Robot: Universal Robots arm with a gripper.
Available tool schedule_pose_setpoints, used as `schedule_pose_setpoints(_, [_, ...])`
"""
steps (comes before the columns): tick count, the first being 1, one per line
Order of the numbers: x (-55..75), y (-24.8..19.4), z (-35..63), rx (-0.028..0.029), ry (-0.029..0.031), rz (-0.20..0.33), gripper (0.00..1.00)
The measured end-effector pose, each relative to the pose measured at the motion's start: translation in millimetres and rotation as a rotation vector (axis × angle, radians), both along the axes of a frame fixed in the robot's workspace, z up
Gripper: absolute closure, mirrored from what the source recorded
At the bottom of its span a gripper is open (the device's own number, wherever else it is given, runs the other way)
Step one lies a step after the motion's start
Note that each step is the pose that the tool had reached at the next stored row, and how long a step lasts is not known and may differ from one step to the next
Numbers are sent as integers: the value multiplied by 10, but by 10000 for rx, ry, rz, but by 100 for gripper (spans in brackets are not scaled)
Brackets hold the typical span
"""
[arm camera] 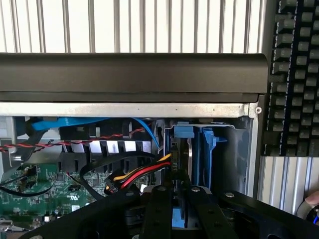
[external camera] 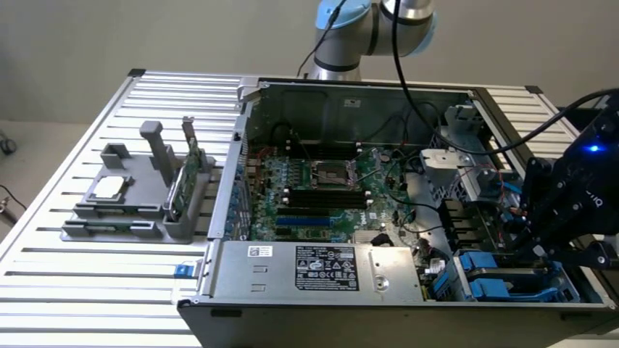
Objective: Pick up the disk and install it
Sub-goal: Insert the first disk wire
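The end effector (arm camera: 182, 199) reaches into the open computer case (external camera: 290, 94) on the counter (external camera: 87, 290) — fingers shut, the blue-railed disk (arm camera: 192, 154) standing edgewise just beyond them.

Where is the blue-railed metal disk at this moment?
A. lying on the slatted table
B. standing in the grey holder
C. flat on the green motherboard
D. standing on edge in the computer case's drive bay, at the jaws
D: the blue-railed metal disk stands on edge in the open computer case's bay, with the black gripper close by it.
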State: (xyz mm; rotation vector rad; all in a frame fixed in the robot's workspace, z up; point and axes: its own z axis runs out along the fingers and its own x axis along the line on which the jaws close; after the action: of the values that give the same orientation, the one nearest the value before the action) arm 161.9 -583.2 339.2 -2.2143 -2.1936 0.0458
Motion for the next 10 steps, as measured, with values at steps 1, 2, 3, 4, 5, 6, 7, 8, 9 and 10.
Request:
schedule_pose_setpoints(1, [0,0,-1,0,5,-1,83])
schedule_pose_setpoints(2, [2,-1,-2,-3,12,1,83])
schedule_pose_setpoints(3, [2,0,-6,-1,21,1,83])
schedule_pose_setpoints(4, [2,0,-7,-2,25,1,83])
schedule_pose_setpoints(5, [2,0,-7,-2,30,1,83])
schedule_pose_setpoints(6, [2,0,-8,-1,37,1,83])
schedule_pose_setpoints(7, [2,0,-9,-1,45,1,83])
schedule_pose_setpoints(8, [2,0,-10,-2,52,1,83])
schedule_pose_setpoints(9, [2,0,-11,-1,58,1,83])
schedule_pose_setpoints(10, [3,0,-11,-1,64,1,83])
